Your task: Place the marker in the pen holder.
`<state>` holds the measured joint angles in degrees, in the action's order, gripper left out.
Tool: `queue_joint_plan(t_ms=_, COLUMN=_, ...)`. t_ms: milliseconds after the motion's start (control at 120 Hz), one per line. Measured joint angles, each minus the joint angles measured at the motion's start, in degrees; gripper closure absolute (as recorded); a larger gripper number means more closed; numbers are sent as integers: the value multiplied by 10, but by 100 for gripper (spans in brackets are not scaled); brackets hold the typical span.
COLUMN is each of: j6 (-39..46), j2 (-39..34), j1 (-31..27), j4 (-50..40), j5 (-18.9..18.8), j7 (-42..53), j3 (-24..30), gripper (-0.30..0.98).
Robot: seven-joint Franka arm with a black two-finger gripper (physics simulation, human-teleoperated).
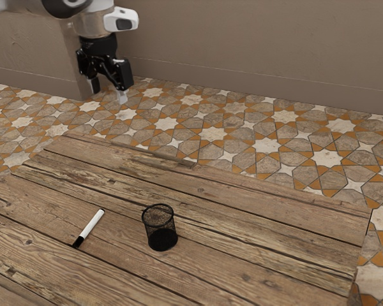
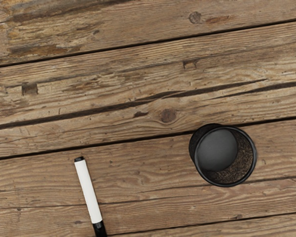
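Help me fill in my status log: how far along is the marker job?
Nothing looks done: the marker lies on the table, outside the upright pen holder. The hand is raised, open and holding nothing. Left: grasping the marker, carrying it over and lowering it into the pen holder.

Table point(image 1: 274, 245): wooden planks, dark seams between. Directly on surface: white marker point(image 1: 91, 225), lying flat; black mesh pen holder point(image 1: 161, 238), upright, apart from marker.

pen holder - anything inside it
Nothing shows inside the pen holder: its dark floor is visible from above. Part of the interior nearest the rim's lower wall is hidden, so I can't vouch for that bit.
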<state>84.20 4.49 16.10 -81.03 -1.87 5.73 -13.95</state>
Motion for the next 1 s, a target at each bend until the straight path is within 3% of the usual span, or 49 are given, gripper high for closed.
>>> queue_joint_plan(t_ms=92, j6=13, j2=-10, j1=-8, j4=-36, j5=-14, j7=2, j3=18, gripper=2)
queue_joint_plan(t_ms=167, j6=48, j2=-42, j1=-2, j4=-146, j5=-17, j7=5, j3=11, gripper=2)
queue_joint_plan(t_ms=317, j6=176, j2=-55, j1=39, j4=-376, j5=-7, j7=11, j3=-47, gripper=2)
queue_joint_plan(t_ms=442, j6=320, j2=-43, j1=39, j4=-481, j5=-8, j7=66, j3=-77, gripper=2)
queue_joint_plan(t_ms=675, j6=476, j2=2, j1=-10, j4=-515, j5=48, j7=121, j3=-123, gripper=2)
queue_joint_plan(t_ms=1000, j6=529, j2=50, j1=10, j4=-511, j5=20, j7=79, j3=-127, gripper=2)
